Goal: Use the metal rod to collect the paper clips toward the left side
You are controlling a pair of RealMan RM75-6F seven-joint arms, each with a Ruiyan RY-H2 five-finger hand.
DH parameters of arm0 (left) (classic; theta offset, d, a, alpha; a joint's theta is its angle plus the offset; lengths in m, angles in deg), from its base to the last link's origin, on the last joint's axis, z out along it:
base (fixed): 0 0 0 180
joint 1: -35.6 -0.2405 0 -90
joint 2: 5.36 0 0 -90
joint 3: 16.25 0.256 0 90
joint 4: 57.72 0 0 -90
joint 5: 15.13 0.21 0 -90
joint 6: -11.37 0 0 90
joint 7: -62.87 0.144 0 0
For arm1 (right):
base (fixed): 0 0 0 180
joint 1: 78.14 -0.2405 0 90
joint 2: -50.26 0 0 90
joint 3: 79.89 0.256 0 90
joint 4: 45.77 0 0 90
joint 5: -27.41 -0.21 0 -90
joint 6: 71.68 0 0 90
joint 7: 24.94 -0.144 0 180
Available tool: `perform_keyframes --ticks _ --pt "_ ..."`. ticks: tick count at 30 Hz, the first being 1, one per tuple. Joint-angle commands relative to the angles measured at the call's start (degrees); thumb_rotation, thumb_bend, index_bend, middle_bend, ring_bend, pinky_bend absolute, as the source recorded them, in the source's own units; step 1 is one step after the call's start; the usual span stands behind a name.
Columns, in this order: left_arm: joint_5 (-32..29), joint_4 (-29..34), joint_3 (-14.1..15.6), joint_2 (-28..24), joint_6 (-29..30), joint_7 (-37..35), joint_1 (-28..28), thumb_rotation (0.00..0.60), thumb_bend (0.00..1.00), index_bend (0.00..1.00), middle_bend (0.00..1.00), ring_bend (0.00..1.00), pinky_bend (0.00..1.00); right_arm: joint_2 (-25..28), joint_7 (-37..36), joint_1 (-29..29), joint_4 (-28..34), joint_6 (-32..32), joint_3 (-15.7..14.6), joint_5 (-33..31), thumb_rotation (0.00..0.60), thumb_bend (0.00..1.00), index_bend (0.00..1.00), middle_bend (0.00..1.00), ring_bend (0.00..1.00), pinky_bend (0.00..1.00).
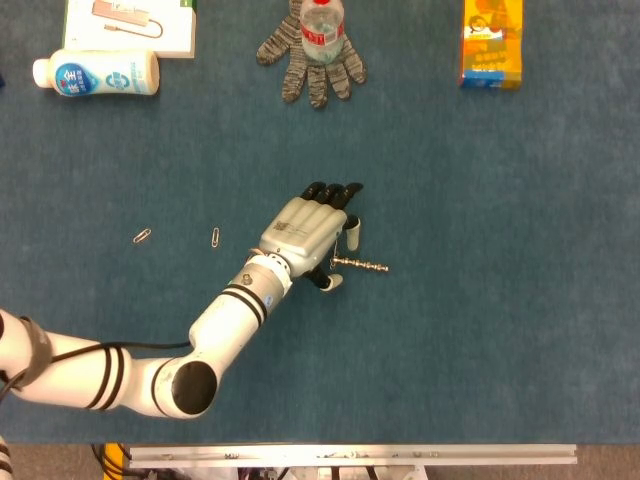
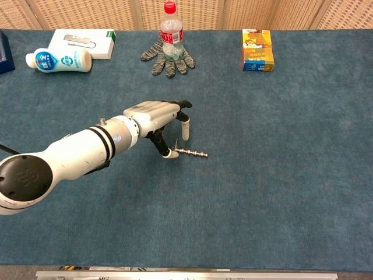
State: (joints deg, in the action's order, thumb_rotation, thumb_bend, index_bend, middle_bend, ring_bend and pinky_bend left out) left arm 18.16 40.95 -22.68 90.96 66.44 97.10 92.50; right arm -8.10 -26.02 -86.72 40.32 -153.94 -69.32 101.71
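A short knurled metal rod lies flat on the blue table, pointing left to right. My left hand hovers over its left end, palm down. One pale fingertip is just above that end and the thumb tip just below it; the fingers are apart and hold nothing. A small paper clip stands at the rod's left end. Two more paper clips lie to the left. My right hand is in neither view.
Along the far edge are a white lotion bottle, a white-and-green box, a grey knit glove with a water bottle on it, and an orange carton. My left forearm crosses the near-left table.
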Motion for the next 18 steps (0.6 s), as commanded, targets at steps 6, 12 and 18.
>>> perform_keyframes --ticks 6,12,18 --pt "-2.79 -2.32 -0.22 1.88 -0.79 1.39 1.67 0.6 0.22 0.42 0.0 0.0 0.0 -0.05 -1.25 0.7 -1.0 -0.11 -0.04 0.0 0.6 0.0 0.31 0.06 0.0 0.0" --pt "-4.04 -3.7 -0.37 2.95 -1.23 1.88 2.6 0.6 0.22 0.42 0.0 0.0 0.0 -0.05 -2.09 1.24 -1.64 -0.14 -0.05 -0.13 0.6 0.0 0.31 0.06 0.0 0.0" --pt "-5.24 -5.01 -0.51 3.99 -1.43 2.33 3.39 0.6 0.22 0.43 0.0 0.0 0.0 -0.16 -2.73 1.5 -2.17 -0.05 0.01 -0.09 0.6 0.0 0.31 0.06 0.0 0.0"
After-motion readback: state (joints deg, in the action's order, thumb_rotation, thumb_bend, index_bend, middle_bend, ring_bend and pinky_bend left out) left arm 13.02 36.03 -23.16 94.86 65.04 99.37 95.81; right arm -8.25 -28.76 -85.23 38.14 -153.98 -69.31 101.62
